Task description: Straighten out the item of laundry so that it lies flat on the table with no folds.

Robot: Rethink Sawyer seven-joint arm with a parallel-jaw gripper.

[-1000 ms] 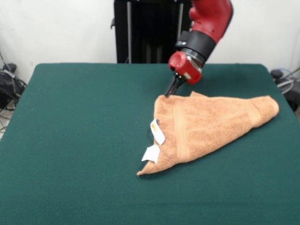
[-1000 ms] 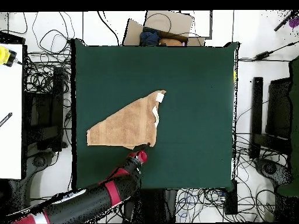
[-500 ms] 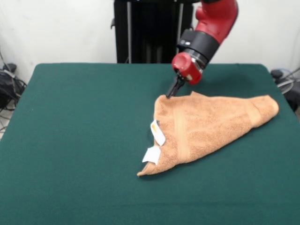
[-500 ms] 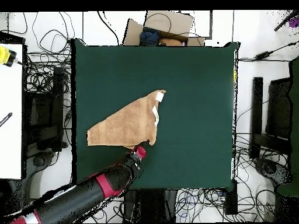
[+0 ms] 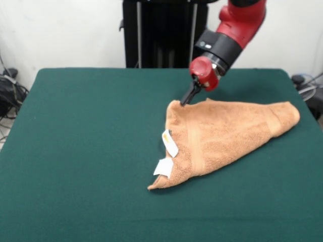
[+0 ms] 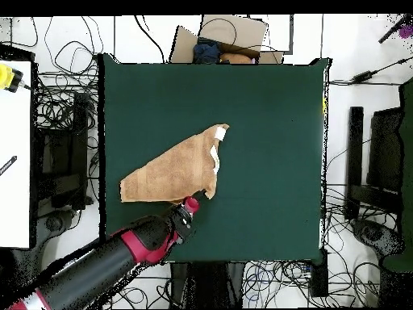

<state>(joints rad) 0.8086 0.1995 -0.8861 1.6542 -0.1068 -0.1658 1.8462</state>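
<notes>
We count one small orange-tan terry towel [image 5: 222, 135] on one large dark green felt-covered worktop [image 5: 86, 151], with one red and black robot arm [image 5: 229, 38] reaching down to it. In the front view the towel lies right of the worktop's middle, folded over itself into a rough triangle instead of spread as a rectangle. Its long axis runs slantwise, from a blunt folded end near the right edge down to a pointed corner toward the near side, and a third corner rises at the far side. We see two small white tags [image 5: 167, 154] on its left edge, one above the other, and one woven band [image 5: 194, 143] crossing the cloth just right of them; a second band shows near the right end. The arm's slim black hand [image 5: 187, 97] comes down at a slant, its tip at the towel's far corner, and that corner is slightly raised where the tip meets it. The fingers appear drawn together, though we cannot tell whether they have hold of the cloth. From overhead, the towel [image 6: 173, 171] lies left of centre, and the hand [image 6: 196, 199] is at its lower right corner.
</notes>
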